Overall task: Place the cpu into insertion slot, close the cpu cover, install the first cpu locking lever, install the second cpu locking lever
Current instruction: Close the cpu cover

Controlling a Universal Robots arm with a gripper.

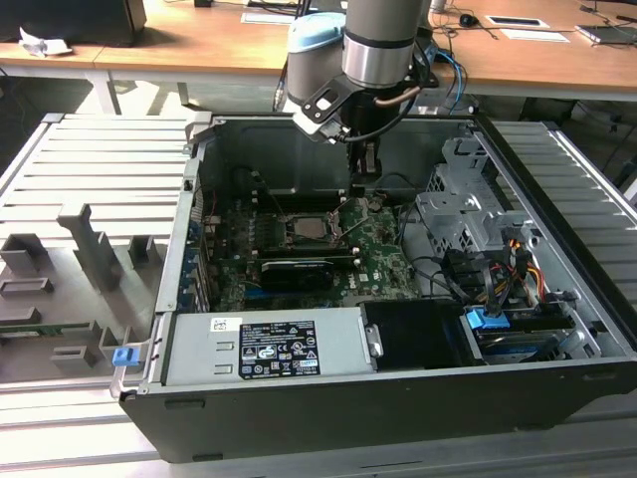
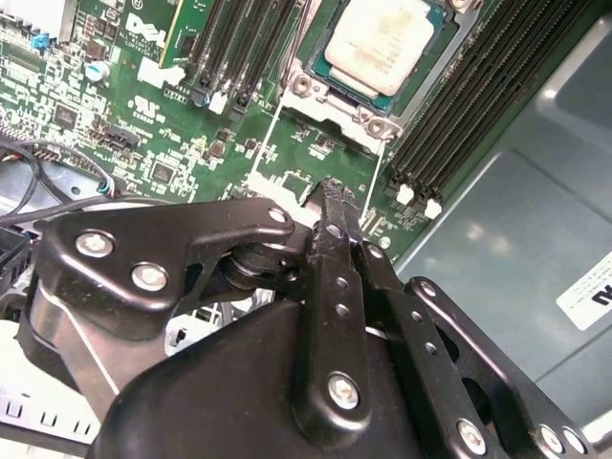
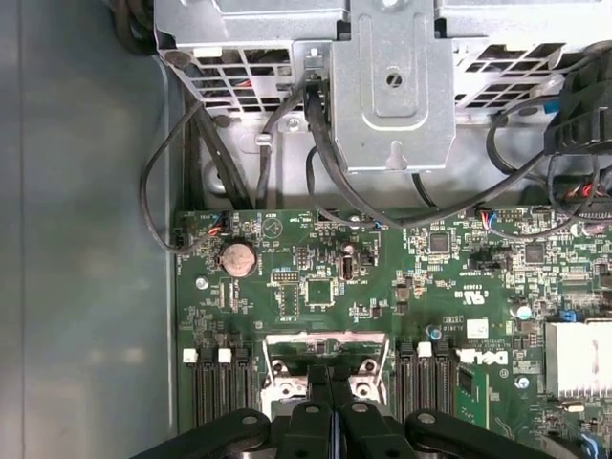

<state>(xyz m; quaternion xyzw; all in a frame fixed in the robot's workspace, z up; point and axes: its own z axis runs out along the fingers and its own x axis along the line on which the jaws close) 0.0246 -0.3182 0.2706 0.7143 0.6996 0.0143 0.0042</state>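
Observation:
The cpu (image 2: 375, 43), silvery-grey on top, lies flat in the insertion slot (image 1: 311, 230) in the middle of the green motherboard. A silver metal frame, the cpu cover (image 2: 330, 96), stands open beside the chip. In the exterior view my gripper (image 1: 360, 189) hangs just above the board, slightly behind and to the right of the slot. Both wrist views show its black fingers pressed together with nothing between them, the gripper (image 2: 333, 188) tips a short way from the socket's metal edge (image 3: 325, 352).
The board sits in an open black computer case (image 1: 398, 418). A long black card (image 1: 299, 271) lies in front of the slot. Memory slots (image 2: 478, 86) flank the socket. A metal drive cage (image 1: 463, 214) and cable bundles (image 1: 498, 269) stand on the exterior view's right.

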